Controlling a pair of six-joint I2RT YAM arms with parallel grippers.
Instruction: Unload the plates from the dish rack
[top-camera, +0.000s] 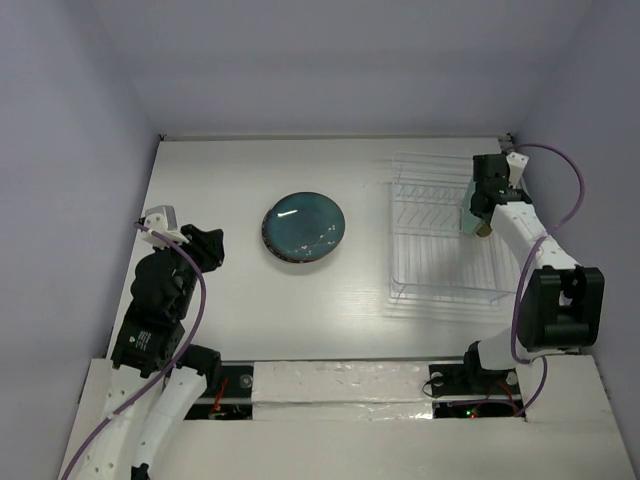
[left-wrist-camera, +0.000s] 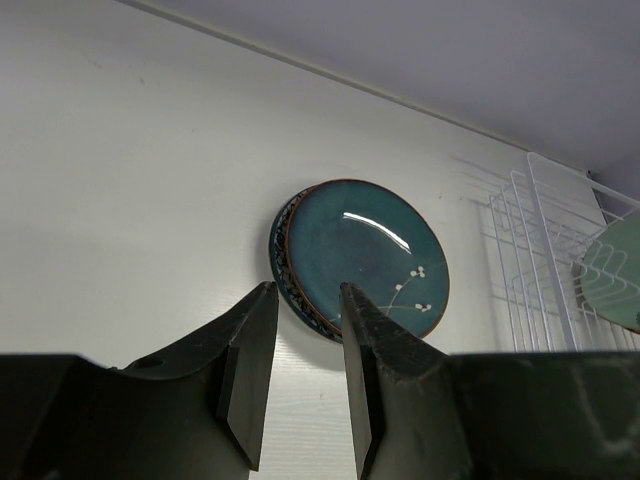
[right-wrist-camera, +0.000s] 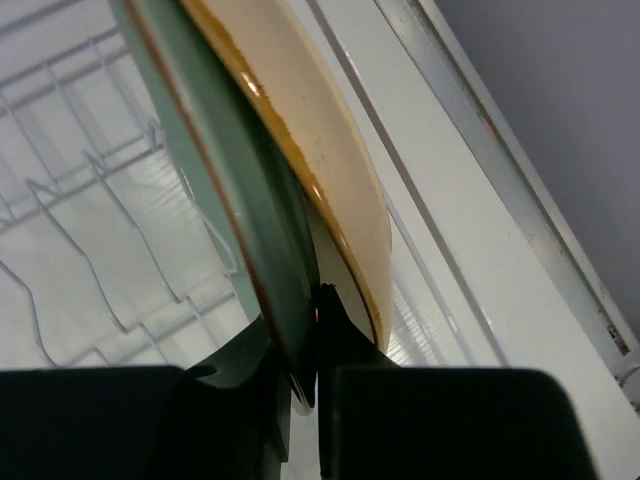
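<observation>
clenched in the right pincer (right-wrist-camera: 305, 340), the pale green round plate (right-wrist-camera: 200, 150) should be lifted straight out of the clear wire dish rack (top-camera: 430, 272).

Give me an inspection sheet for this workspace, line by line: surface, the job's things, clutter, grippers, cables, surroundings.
Surface: white table, no spills seen.
Job's things: dish rack on the right; pale green plate and tan plate upright side by side at its right end; glossy teal plate lying flat mid-table on a patterned plate.
Clutter: nothing seen.
Grippers: left gripper jaws open, empty, apart from the stack; right gripper jaws shut on the pale green plate's rim.
Cables: purple cables loop along both arms.
Surroundings: plain pale walls on three sides.
</observation>
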